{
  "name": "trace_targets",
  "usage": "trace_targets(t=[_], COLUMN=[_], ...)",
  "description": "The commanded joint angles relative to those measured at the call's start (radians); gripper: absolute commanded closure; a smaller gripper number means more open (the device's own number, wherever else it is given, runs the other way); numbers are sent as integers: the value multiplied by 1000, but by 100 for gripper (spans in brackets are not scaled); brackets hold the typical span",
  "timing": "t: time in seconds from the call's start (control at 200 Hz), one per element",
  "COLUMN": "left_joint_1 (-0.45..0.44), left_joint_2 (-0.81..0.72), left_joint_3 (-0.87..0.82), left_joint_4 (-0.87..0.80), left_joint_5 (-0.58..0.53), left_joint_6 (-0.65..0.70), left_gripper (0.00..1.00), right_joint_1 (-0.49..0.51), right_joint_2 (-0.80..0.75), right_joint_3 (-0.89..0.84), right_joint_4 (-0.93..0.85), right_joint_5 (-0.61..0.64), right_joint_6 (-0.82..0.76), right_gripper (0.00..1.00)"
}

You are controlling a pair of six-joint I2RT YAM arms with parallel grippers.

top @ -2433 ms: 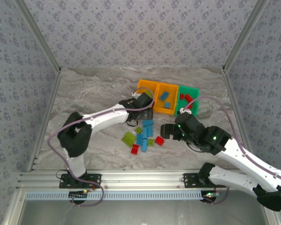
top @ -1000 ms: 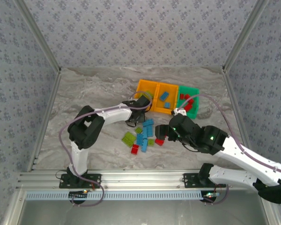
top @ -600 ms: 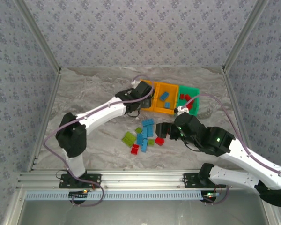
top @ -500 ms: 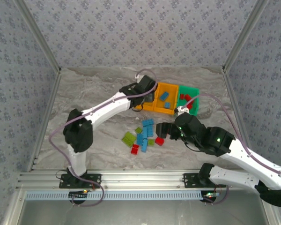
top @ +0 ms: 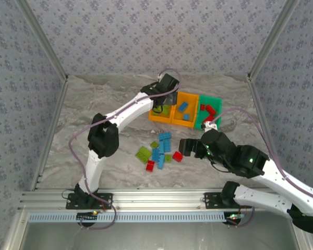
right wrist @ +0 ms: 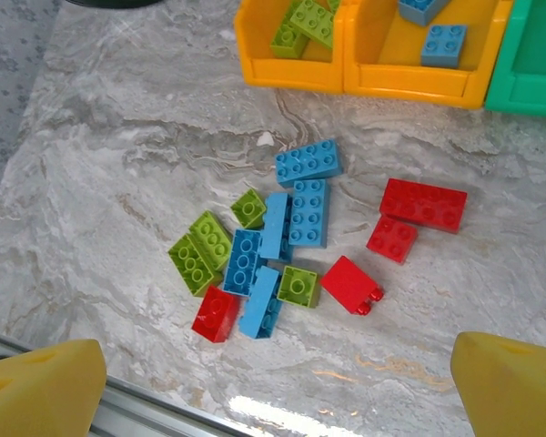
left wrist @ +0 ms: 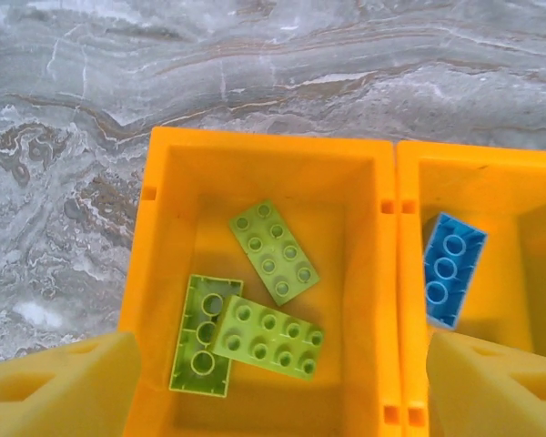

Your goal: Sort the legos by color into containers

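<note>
Over the far left of the bin row, the left gripper (top: 165,99) is hanging above the left orange bin (left wrist: 142,273). Its jaws are standing released and spread wide with nothing between them, and three green bricks (left wrist: 271,250) are lying inside the bin. Just right of it, the middle orange bin (left wrist: 409,300) is holding two blue bricks (left wrist: 453,269). The green bin (top: 213,99) at the right end is holding red bricks (top: 207,109).

Nearer, on the tabletop (right wrist: 118,164), the unsorted pile (right wrist: 282,237) is waiting: green pieces on its left, blue ones packed touching in the middle, red ones mostly on its right. The right gripper (top: 187,147) is hovering over that pile's right side, jaws released and empty.

The drop into the left bin is looking finished, so the left arm is best rising straight up, clear of the bin wall, before swinging back. For the right arm, the long red brick (right wrist: 423,203) is looking the easiest pick, lying apart from the blue cluster though just beside a smaller red one. Coming straight down, straddling its short width and closing squarely should be keeping the neighbours from being nudged.
</note>
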Motion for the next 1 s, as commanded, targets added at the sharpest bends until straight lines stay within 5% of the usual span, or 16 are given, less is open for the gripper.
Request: trace_targets(t=[0.0,0.27,0.565,0.72,0.994], left_joint_1=[-23,-138,-166,-166,-159], left_joint_2=[-186,-795,-1392,-1539,-1556], left_joint_3=[-101,-686,-1008,-1148,-1276], left_joint_4=[8,222,-35,-142,5], left_joint_5=[20,49,336,471,558], left_joint_6=[23,198,679,890,927], left_gripper=[18,18,7,1,1], right_joint_1=[-2,-24,-102,-159,-250], right_joint_2=[0,143,558,752,990], right_joint_3=[-19,-28,80,147,276], right_joint_4=[-37,44,162,226,292], right_joint_5=[31,-45,-203,-200,-253], right_joint_6=[23,-34,-293,-374,-439], right_gripper=[0,0,0,0,0])
